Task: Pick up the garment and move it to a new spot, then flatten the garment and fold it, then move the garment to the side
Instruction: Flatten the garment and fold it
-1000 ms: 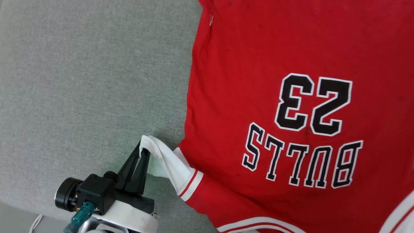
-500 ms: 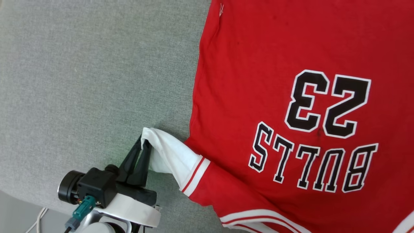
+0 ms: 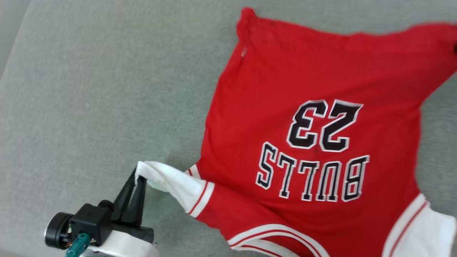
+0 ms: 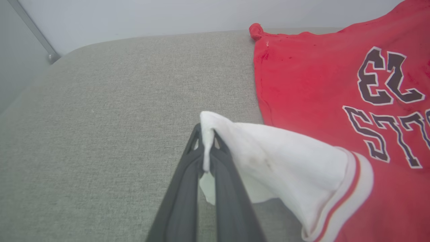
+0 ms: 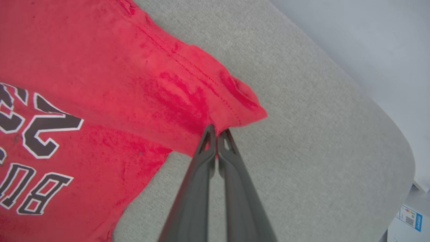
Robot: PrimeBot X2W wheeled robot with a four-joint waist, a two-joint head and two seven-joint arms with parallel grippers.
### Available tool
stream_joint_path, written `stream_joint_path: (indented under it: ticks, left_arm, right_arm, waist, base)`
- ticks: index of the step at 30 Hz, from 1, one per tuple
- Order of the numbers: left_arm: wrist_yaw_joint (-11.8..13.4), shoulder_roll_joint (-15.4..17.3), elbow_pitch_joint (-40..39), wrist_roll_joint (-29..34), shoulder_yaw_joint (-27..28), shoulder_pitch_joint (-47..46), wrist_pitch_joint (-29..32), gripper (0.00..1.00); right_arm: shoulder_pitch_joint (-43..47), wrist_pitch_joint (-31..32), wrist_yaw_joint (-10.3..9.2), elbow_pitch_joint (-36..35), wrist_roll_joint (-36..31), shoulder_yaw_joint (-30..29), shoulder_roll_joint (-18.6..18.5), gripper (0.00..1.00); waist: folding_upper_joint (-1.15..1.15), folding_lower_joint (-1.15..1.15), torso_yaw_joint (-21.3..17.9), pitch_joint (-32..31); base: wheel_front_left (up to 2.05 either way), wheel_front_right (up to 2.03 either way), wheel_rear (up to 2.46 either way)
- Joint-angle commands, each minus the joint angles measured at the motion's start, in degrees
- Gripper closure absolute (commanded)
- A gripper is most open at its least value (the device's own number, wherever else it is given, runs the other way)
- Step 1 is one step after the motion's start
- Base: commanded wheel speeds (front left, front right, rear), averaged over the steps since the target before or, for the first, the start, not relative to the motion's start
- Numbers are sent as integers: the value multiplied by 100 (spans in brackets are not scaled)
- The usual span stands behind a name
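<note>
L gripper (image 3: 137, 176): fingers pressed together, no gap, nipping folded edge of white sleeve (image 3: 171, 182); in wrist view a bit of cloth hanging below tips. Sleeve raised a little off pad (image 3: 89, 107), shadow under it, drawn from tips twd shirt body, red-white stripes at its seam

R gripper (image 5: 217, 131): same, closed tight, tips biting into red hem corner (image 5: 242, 104); fabric bunched & creased just above tips, stitching line visible along hem

Shirt (image 3: 285, 89): front up, spread over grey pad, right of L gripper in head view; hem on far side, sleeves on near side. Black print (image 3: 314, 153) w/ white outline, "23" beyond "BULLS", upside down from head cam. Few small dark spots near far-left corner. Left side edge slightly bowed betw. sleeve & that corner; far-right part pulled out to a point twd pic's right edge. 2nd sleeve (image 3: 435, 228) white, striped seam, at lower right of head view

Pale wall (image 4: 168, 13) beyond pad's rounded far edge. Small label (image 5: 408, 215) w/ blue strip at lower right of R wrist view, off the pad
</note>
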Motion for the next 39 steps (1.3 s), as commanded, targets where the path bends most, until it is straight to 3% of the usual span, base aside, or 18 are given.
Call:
stream_joint_path:
  ticks: [1,7,13,23,28,30,39]
  left_arm:
    - [52,47,-36,-36,51,91,-24,100]
    - [188,216,-160,-73,150,323,77,100]
    - [317,363,-286,-114,193,598,146,100]
    - [433,452,-369,-136,216,808,185,100]
    - [464,444,-368,-159,222,833,186,100]
    - [469,443,-364,-166,220,833,193,100]
    - [413,377,-386,-80,111,620,235,100]
  right_arm:
    - [269,-55,-3,-249,160,158,-252,100]
    - [1264,-483,-3,-1047,734,319,-1169,100]
    - [2941,-1160,-3,-1187,1243,126,-1785,100]
    - [5913,-2251,-3,-725,1711,-310,-1653,100]
    - [6546,-2433,-5,-753,1640,-702,-1430,100]
    - [6450,-2553,-6,-886,1564,-1087,-1395,0]
    - [5561,-2251,-3,-2139,1040,-2503,-1478,0]
  waist:
    - [0,0,-329,-352]
    - [0,0,-651,-648]
    - [0,0,-904,-845]
    - [0,0,-1034,-907]
    - [0,0,-1076,-906]
    - [0,0,-1095,-924]
    - [0,0,-957,-885]
  base:
    - [0,0,0]
    - [0,0,0]
    - [0,0,0]
    - [0,0,0]
    - [0,0,0]
    - [0,0,0]
    - [0,0,0]
